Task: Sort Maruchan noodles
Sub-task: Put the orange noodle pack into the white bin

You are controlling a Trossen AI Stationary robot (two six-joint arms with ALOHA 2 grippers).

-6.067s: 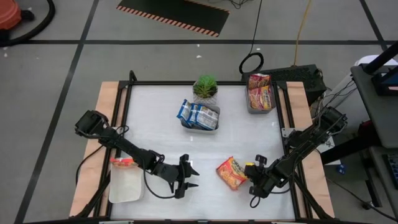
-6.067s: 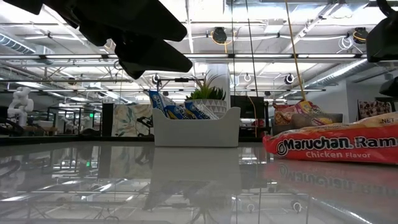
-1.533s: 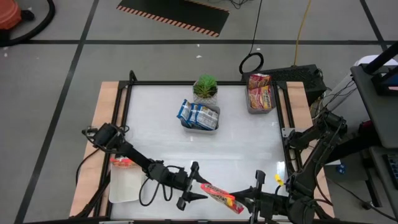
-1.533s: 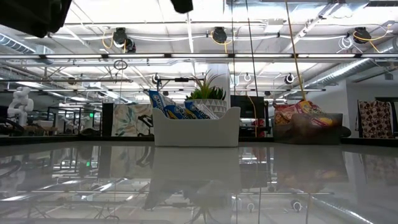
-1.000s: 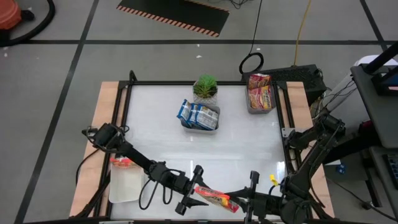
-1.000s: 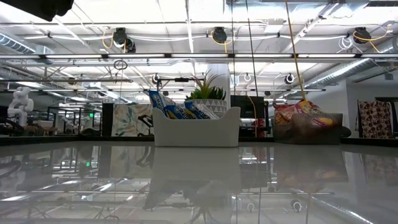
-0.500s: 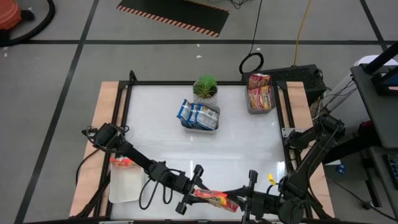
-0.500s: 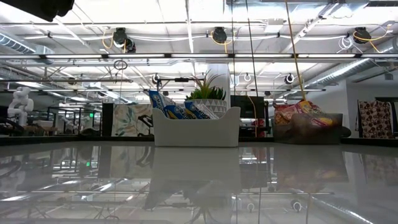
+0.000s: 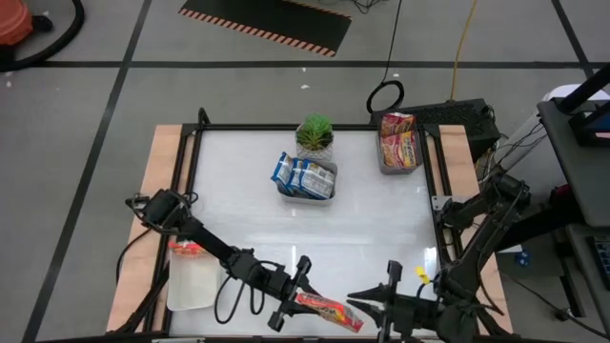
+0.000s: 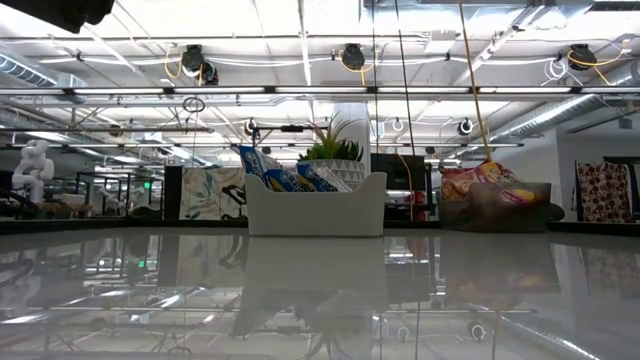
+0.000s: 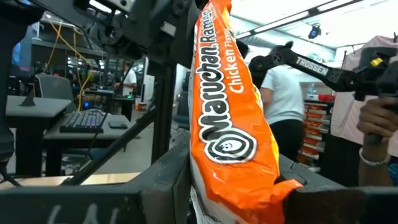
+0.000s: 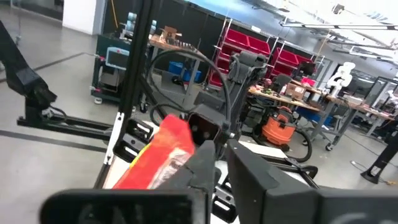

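Note:
An orange-red Maruchan noodles packet (image 9: 330, 310) hangs over the table's near edge, with my left gripper (image 9: 303, 293) shut on its left end. In the left wrist view the packet (image 11: 229, 112) stands on edge between the two fingers. My right gripper (image 9: 368, 305) stands just past the packet's right end, its fingers (image 12: 205, 163) slightly open with nothing between them. In the right wrist view the packet (image 12: 158, 155) lies beside one finger. My left gripper pinches the packet's near end (image 11: 249, 190) between its two fingers, one on each flat face. The fingers come roughly level from the table's left and lie along the packet. The packet is lifted clear and juts out toward my right gripper. I cannot tell whether my right gripper touches the packet.
A white tray (image 9: 307, 191) with blue-white packets (image 9: 303, 173) and a potted plant (image 9: 315, 135) stand at the far middle. A grey tray (image 9: 397, 164) with pink-red packets is at the far right. A white tray (image 9: 193, 286) with an orange packet (image 9: 189, 250) sits near left.
The packet's right end, which was between my right gripper's fingers, now stands free beside them and has sagged a little. The packet stays in my left gripper, clear of the table at the near edge.

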